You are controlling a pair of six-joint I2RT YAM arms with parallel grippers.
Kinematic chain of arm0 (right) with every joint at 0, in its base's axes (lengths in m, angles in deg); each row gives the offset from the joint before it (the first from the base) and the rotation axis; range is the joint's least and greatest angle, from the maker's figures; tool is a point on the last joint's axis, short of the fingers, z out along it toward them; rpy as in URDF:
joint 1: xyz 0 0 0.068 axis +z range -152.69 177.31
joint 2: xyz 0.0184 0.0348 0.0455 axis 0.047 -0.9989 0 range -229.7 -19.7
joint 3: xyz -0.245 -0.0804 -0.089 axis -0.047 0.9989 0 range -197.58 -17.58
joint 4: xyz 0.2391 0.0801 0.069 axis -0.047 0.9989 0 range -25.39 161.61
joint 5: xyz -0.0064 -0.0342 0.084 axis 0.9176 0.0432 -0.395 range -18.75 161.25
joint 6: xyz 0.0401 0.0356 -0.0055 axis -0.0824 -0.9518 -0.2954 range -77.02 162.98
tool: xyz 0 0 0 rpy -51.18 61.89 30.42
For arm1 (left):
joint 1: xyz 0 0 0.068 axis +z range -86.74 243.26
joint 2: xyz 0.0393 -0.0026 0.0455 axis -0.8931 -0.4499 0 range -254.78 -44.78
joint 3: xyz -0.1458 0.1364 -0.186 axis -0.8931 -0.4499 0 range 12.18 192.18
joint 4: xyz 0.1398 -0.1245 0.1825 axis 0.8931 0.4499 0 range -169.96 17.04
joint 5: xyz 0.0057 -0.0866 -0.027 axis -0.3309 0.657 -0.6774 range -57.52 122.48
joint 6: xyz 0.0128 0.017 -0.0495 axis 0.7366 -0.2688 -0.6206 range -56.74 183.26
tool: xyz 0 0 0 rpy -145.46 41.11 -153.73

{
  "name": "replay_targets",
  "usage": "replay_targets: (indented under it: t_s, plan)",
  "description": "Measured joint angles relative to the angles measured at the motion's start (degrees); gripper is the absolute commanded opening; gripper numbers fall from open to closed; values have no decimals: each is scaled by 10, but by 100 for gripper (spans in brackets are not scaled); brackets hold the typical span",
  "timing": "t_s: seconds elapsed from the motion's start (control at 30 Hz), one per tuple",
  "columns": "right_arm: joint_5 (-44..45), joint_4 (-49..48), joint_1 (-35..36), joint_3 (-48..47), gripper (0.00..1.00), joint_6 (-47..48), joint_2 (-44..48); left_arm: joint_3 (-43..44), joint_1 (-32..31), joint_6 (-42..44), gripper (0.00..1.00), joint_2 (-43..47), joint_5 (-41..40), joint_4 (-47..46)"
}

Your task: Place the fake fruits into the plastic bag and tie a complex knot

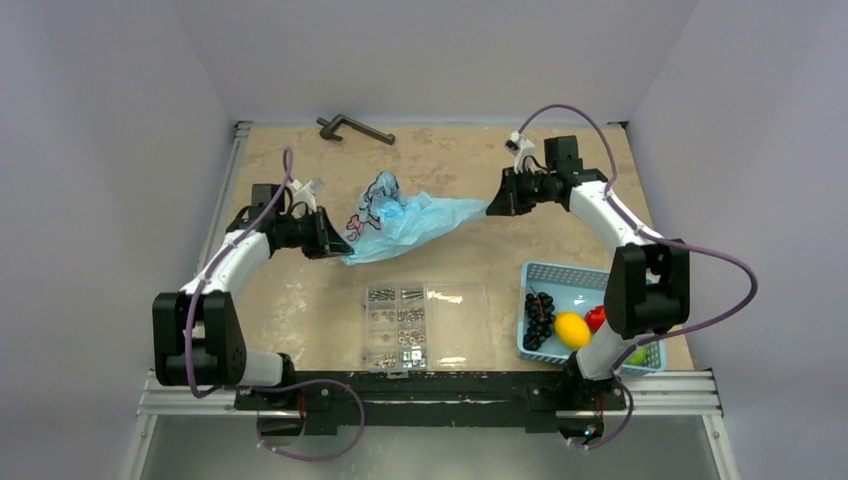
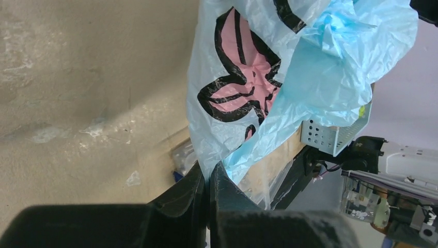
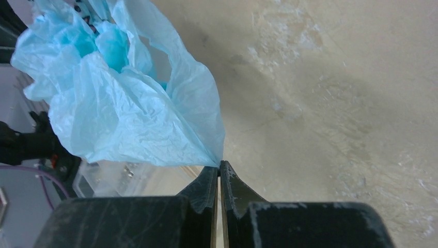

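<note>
The light-blue plastic bag (image 1: 405, 222) with its pink, white and black print is stretched between both arms above the table. My left gripper (image 1: 336, 243) is shut on its lower left edge; in the left wrist view the film (image 2: 268, 82) runs down between the closed jaws. My right gripper (image 1: 492, 207) is shut on the bag's right corner (image 3: 129, 113), pinched at the very tips. The fake fruits lie in the blue basket: a dark grape bunch (image 1: 539, 318), a yellow lemon (image 1: 572, 329), a red fruit (image 1: 595, 317) and a green one (image 1: 636, 355) half hidden by the right arm. No knot shows.
A blue slotted basket (image 1: 556, 274) stands at the front right. A clear compartment box of screws (image 1: 427, 326) lies front centre. A dark metal handle-shaped part (image 1: 354, 129) rests at the back edge. Grey walls close in the table on three sides.
</note>
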Motion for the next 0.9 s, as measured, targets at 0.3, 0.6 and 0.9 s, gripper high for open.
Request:
replay_targets:
  t_s: [0.3,0.6,0.9]
  plan:
    - [48,80,0,-31,99,126,-100,49,-39,38,0,-112,-64,47]
    - [93,10,200,-83,99,175,-51,73,-71,54,0,-127,-79,62]
    - [104,-49,321,-107,94,155,-119,80,-75,55,0,-133,-85,70]
